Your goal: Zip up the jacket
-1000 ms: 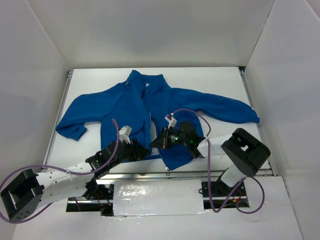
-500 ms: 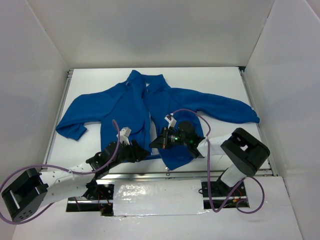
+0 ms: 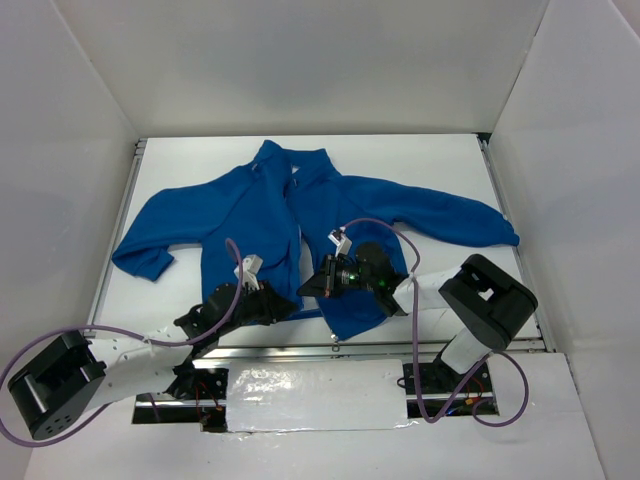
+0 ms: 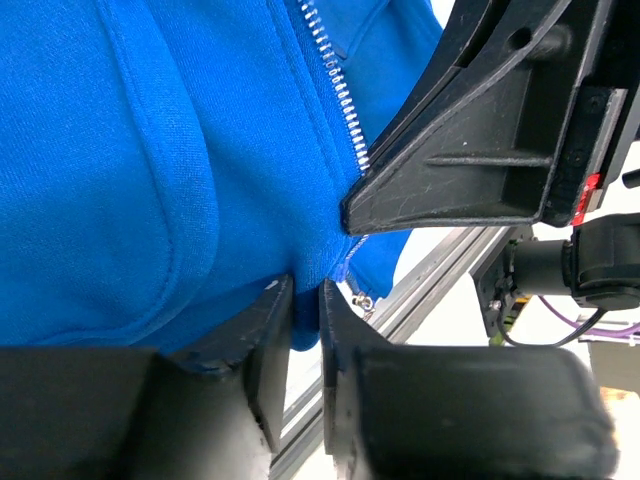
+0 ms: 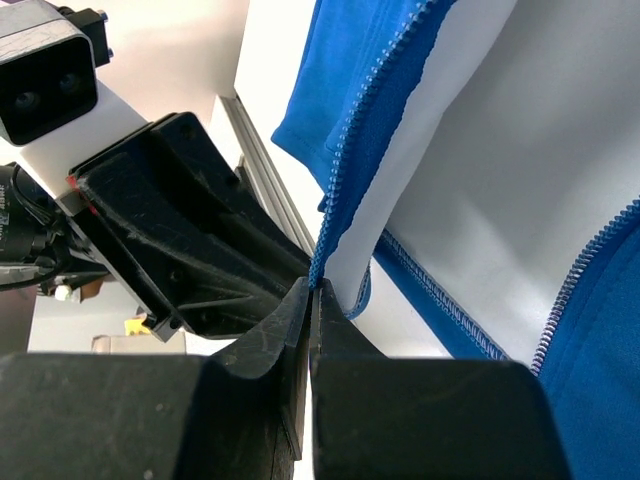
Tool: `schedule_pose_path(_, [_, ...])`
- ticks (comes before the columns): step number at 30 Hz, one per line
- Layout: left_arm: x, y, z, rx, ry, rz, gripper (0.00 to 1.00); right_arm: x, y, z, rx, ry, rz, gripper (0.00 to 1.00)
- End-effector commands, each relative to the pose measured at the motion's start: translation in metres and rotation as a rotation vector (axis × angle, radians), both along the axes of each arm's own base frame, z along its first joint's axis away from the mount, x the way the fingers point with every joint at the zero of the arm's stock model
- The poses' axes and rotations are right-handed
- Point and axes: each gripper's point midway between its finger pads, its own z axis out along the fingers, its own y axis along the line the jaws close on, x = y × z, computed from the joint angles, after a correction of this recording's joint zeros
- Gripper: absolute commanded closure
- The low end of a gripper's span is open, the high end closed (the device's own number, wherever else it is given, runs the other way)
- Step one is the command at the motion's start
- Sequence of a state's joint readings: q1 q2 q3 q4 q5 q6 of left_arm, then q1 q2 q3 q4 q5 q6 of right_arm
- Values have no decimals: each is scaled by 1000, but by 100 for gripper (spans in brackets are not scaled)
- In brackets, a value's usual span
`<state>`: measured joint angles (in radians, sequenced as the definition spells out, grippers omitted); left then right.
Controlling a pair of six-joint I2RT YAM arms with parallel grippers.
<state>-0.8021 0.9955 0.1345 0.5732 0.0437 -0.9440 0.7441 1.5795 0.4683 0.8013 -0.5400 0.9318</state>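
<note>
Blue fleece jacket unzipped on white tabletop, left tool pinching its hem beside the zipper, right tool clamped on its zipper edge

White table, plain white walls, even light

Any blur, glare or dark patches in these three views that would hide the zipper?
Top external: evenly lit, royal-blue fleece jacket crisp. Left wrist: pale zipper teeth sharp, black left gripper underexposed. Right wrist: black right gripper dark, but its screws and scratches visible.
</note>
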Motion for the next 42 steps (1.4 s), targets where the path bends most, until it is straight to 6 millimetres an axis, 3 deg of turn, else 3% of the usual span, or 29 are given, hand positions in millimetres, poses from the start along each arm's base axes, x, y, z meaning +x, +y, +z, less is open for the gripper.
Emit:
schedule_pose_path(1, [3, -6, 16, -46, -62, -25, 76, 2, 12, 22, 66, -52, 40, 100])
schedule_pose_path(10, [2, -10, 22, -66, -73, -49, 100, 2, 15, 19, 58, -43, 51, 99])
schedule_pose_path(14, [4, -7, 21, -60, -58, -29, 100, 4, 11, 16, 39, -43, 37, 66])
schedule_pose_path(15, [5, -6, 22, -59, -51, -20, 100, 4, 8, 16, 26, -50, 32, 54])
schedule_pose_path(22, [13, 4, 26, -62, -18, 63, 100, 7, -30, 3, -118, -71, -61, 39])
schedule_pose_path(23, [12, 6, 25, -56, -9, 72, 100, 14, -37, 1, -159, -91, -110, 39])
schedule_pose_path(24, [13, 8, 27, -54, -7, 83, 100, 9, -48, -12, -236, -68, -112, 38])
schedule_pose_path(26, [12, 13, 25, -24, 15, 101, 100, 15, -60, -6, -295, -99, -172, 38])
schedule_pose_path(27, [16, 15, 32, -15, 5, 120, 100, 10, -73, -18, -376, -74, -179, 38])
schedule_pose_path(29, [16, 22, 31, 25, 22, 142, 100, 17, -88, -14, -456, -102, -246, 39])
schedule_pose_path(30, [19, 22, 40, 25, 11, 149, 100, 7, -102, -28, -553, -51, -247, 40])
schedule_pose_path(31, [21, 25, 45, 29, 4, 167, 100, 9, -104, -23, -588, -56, -261, 41])
schedule_pose_path(32, [20, 28, 47, 51, 17, 173, 100, 0, -117, -33, -693, -45, -262, 43])
schedule_pose_path(33, [20, 30, 51, 51, 12, 182, 100, 2, -117, -27, -723, -63, -272, 43])
schedule_pose_path(35, [20, 33, 53, 80, 20, 189, 100, -9, -131, -35, -864, -67, -266, 44])
schedule_pose_path(42, [17, 36, 48, 117, 49, 184, 100, -44, -117, -29, -1043, -183, -111, 49])
